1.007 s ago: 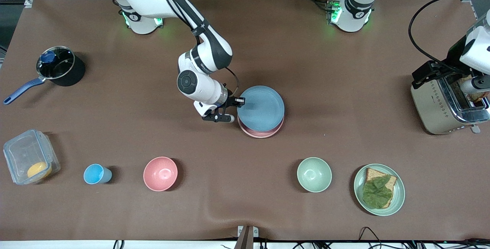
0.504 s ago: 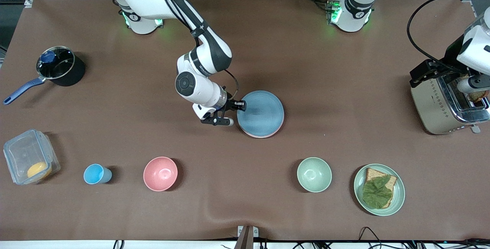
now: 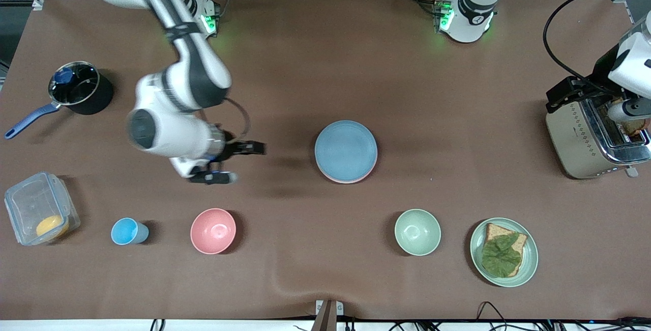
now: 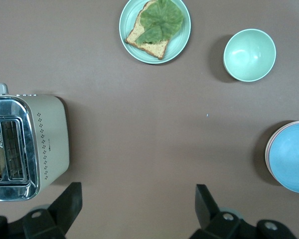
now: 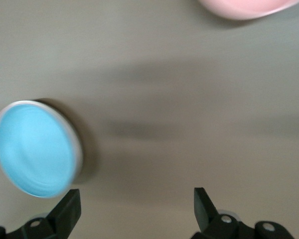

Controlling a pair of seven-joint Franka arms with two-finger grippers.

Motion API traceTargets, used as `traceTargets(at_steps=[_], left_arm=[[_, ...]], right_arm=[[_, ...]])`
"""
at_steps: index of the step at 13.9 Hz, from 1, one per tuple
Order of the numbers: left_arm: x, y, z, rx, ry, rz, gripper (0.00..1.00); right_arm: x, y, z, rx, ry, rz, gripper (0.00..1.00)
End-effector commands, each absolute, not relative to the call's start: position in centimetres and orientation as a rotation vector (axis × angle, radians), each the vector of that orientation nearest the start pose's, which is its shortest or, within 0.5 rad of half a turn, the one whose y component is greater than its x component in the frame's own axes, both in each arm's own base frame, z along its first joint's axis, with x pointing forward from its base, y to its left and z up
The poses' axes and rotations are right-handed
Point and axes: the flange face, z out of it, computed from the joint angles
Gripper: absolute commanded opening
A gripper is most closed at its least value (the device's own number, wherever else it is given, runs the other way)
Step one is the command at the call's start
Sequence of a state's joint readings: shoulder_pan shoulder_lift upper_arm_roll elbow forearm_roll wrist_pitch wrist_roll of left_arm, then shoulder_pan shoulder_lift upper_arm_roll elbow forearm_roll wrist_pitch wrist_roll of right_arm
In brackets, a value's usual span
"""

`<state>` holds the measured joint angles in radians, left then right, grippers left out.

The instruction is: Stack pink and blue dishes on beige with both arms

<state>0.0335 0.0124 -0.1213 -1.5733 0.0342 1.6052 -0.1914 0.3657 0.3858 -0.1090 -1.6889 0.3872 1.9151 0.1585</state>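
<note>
We see the blue plate [image 3: 346,150] lying flat on top of the stack in the middle of the counter [image 3: 325,66], with a thin pink plate [image 3: 339,180] rim showing beneath its edge nearest the camera. The beige plate is hidden under both, so we cannot confirm it.

A second ago the right pincer [image 3: 231,162] gripped the blue plate's rim and held it tilted above the pink one. Half a second ago the plate was already down flat. Now that pincer has let go and swung well away toward the right arm's end, over bare counter above the pink bowl [image 3: 213,231], its jaws spread wide and holding nothing.

The left pincer [image 4: 134,211] waits high over the toaster [image 3: 592,138] at the left arm's end, jaws wide apart and empty.

We judge the stacking done: both coloured plates sit together, and no arm touches them.
</note>
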Motion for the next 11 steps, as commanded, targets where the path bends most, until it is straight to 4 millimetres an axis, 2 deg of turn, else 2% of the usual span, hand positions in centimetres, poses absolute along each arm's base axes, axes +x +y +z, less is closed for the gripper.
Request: traceTargets(at_steps=[1, 2, 3, 5, 6, 8, 11], left_arm=[[55.4, -4.2, 62.8, -3.127, -0.132, -0.022, 1.0], [55.3, -4.4, 62.8, -3.128, -0.127, -0.012, 1.0], [55.1, -4.5, 62.8, -3.126, -0.125, 0.002, 1.0], [54.9, -4.7, 62.8, -3.125, -0.118, 0.014, 1.0], [54.9, -4.8, 62.7, -3.125, -0.113, 0.024, 1.0], [54.3, -5.1, 63.3, -3.149, -0.115, 0.019, 1.0], [54.1, -5.3, 63.3, -3.164, -0.113, 0.027, 1.0]], right_arm=[[61.2, 9.1, 39.6, -2.958, 0.055, 0.311, 1.0], [61.0, 5.8, 41.2, -2.981, 0.07, 0.304, 1.0], [60.6, 3.5, 42.9, -2.986, 0.057, 0.294, 1.0], [59.4, -0.7, 46.4, -3.037, -0.03, 0.249, 1.0], [58.9, -1.9, 48.3, -3.042, -0.08, 0.206, 1.0], [57.6, -2.5, 52.3, -3.067, -0.166, 0.108, 1.0], [55.9, -0.5, 58.6, -3.201, -0.318, -0.04, 1.0]])
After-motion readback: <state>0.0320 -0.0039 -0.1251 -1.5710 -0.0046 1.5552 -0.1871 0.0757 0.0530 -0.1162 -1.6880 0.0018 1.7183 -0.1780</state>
